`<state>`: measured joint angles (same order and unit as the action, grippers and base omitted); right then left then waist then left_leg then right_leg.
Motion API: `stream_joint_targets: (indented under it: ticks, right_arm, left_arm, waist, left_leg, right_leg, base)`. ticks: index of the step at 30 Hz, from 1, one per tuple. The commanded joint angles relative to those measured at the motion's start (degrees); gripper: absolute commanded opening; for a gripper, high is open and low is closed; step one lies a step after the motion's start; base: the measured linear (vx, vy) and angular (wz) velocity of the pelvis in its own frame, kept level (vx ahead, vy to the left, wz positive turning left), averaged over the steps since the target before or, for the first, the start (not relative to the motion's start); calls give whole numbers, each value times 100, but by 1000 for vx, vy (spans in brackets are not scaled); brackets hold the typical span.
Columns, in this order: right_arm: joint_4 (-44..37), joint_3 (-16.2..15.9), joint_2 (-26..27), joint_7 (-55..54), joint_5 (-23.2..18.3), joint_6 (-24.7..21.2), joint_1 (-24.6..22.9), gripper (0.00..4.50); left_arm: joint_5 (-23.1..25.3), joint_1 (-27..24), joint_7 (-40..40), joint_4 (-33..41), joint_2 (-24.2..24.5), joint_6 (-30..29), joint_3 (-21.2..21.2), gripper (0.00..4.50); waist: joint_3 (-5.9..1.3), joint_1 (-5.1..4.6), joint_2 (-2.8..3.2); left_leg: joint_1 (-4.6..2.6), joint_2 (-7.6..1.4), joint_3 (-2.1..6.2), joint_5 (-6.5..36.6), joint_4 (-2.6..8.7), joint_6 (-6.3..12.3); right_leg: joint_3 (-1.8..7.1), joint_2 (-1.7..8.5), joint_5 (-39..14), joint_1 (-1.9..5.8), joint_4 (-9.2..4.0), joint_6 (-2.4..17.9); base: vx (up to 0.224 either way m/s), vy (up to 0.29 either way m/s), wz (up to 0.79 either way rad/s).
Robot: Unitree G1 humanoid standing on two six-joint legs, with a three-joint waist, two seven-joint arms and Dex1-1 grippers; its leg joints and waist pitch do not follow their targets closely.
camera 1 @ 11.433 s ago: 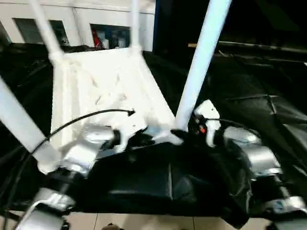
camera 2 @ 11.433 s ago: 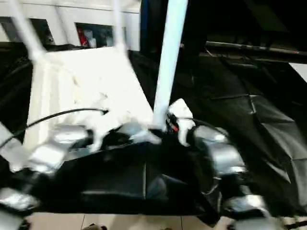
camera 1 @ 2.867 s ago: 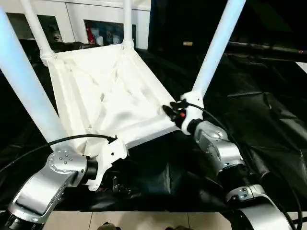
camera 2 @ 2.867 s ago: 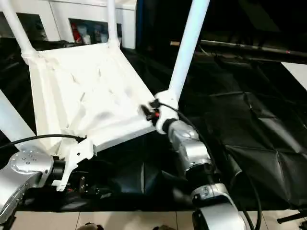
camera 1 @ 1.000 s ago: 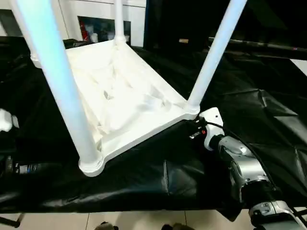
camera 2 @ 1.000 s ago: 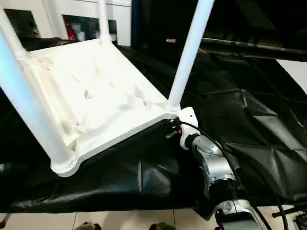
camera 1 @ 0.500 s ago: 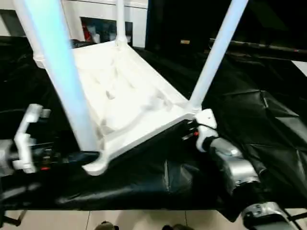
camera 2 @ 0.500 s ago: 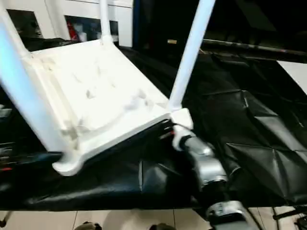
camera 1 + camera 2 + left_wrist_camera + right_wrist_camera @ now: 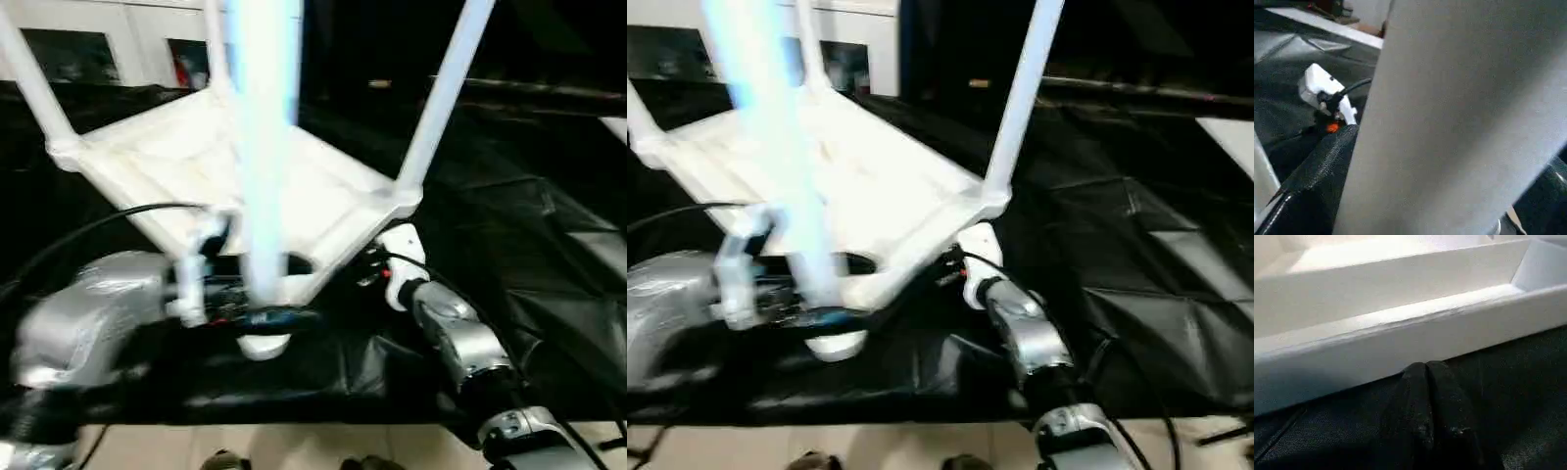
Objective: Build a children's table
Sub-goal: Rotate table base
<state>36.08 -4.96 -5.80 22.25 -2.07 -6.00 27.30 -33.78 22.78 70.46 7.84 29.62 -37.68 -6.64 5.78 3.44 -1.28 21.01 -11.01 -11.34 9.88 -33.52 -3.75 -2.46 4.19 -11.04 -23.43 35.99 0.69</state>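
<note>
The children's table [image 9: 186, 162] lies upside down and tilted on black cloth, its white legs pointing up. The near leg [image 9: 263, 147] rises from the front corner socket [image 9: 263, 343]. My left gripper [image 9: 260, 315] is open, with the base of that leg between its black fingers [image 9: 1308, 191]; the leg [image 9: 1459, 122] looms large in the left wrist view. My right gripper [image 9: 364, 264] is shut, its paired fingertips [image 9: 1425, 369] against the lower edge of the table's rim [image 9: 1400, 338] near the right leg [image 9: 441, 98].
Crumpled black cloth [image 9: 549, 245] covers the work surface to the right and behind. A white cabinet with glass-fronted shelves [image 9: 118, 39] stands at the back left. The surface's front edge drops to light floor [image 9: 294, 446].
My left arm has swung in from the left, and its open fingers now stand either side of the near leg's base. The table's front corner has turned to the right. The right gripper stays at the rim.
</note>
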Motion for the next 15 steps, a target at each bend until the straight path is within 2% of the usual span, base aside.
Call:
stream_joint_targets:
  ticks: [1, 2, 4, 5, 6, 8, 10, 11, 14, 15]
  right_arm:
    - [-168, -71, 51, 100, -21, 67, -72, 3]
    - [-191, -96, 72, 149, -32, 97, -89, 3]
    - [-233, -157, 117, 230, -37, 149, -97, 3]
    - [-237, -173, 132, 247, -36, 159, -91, 3]
    - [-245, -237, 177, 337, -36, 189, -53, 3]
    - [-246, -305, 202, 443, -28, 220, -17, 3]
    - [-252, -397, 227, 625, -19, 272, 22, 3]
    - [-219, -465, 237, 702, 23, 287, 73, 3]
    - [-121, -566, 262, 853, 84, 321, 187, 3]
    - [-117, -570, 263, 860, 86, 322, 192, 3]
  left_arm:
    - [100, 150, 106, 39, -134, 81, -332, 450]
    - [140, 207, 114, -6, -195, 114, -433, 450]
    - [237, 321, 108, -118, -324, 194, -599, 450]
    - [269, 350, 106, -153, -356, 223, -637, 450]
    - [410, 450, 41, -331, -497, 384, -717, 450]
    - [521, 511, 9, -450, -583, 521, -783, 450]
    - [658, 580, -47, -586, -690, 687, -877, 450]
    - [697, 616, -124, -653, -813, 768, -912, 450]
    - [798, 699, -310, -807, -1076, 923, -994, 450]
    - [805, 703, -320, -815, -1089, 930, -999, 450]
  waist:
    - [-435, 32, 169]
    - [-438, 41, 226]
    - [-446, 22, 204]
    - [-431, 13, 249]
    - [-437, 4, 233]
    - [-438, -4, 241]
    - [-447, -32, 229]
    - [-452, -44, 160]
    - [-446, -62, 186]
    - [-447, -64, 152]
  left_leg:
    - [-74, -129, 104, 1175, 371, -202]
    - [-62, -133, 116, 1160, 365, -168]
    - [-52, -130, 110, 1107, 360, -124]
    - [-58, -135, 112, 1183, 369, -111]
    - [-56, -135, 116, 1238, 367, -113]
    - [-48, -137, 118, 1222, 364, -84]
    - [-33, -148, 122, 1156, 363, -41]
    - [-36, -148, 111, 1131, 360, -11]
    - [-32, -153, 109, 1070, 351, 60]
    - [-28, -154, 109, 1074, 349, 92]
  right_leg:
    - [255, 296, -261, 333, -356, 1404]
    - [257, 317, -312, 347, -355, 1424]
    - [248, 303, -304, 359, -363, 1455]
    - [242, 303, -440, 341, -392, 1453]
    - [239, 304, -546, 355, -396, 1451]
    - [243, 314, -603, 359, -404, 1443]
    - [242, 320, -530, 368, -393, 1464]
    - [243, 313, -516, 366, -404, 1466]
    - [243, 324, -541, 357, -402, 1510]
    - [245, 329, -607, 362, -403, 1505]
  base:
    - [0, 0, 0]
    - [0, 0, 0]
    - [0, 0, 0]
    - [0, 0, 0]
    - [0, 0, 0]
    - [0, 0, 0]
    - [0, 0, 0]
    - [0, 0, 0]
    - [0, 0, 0]
    - [0, 0, 0]
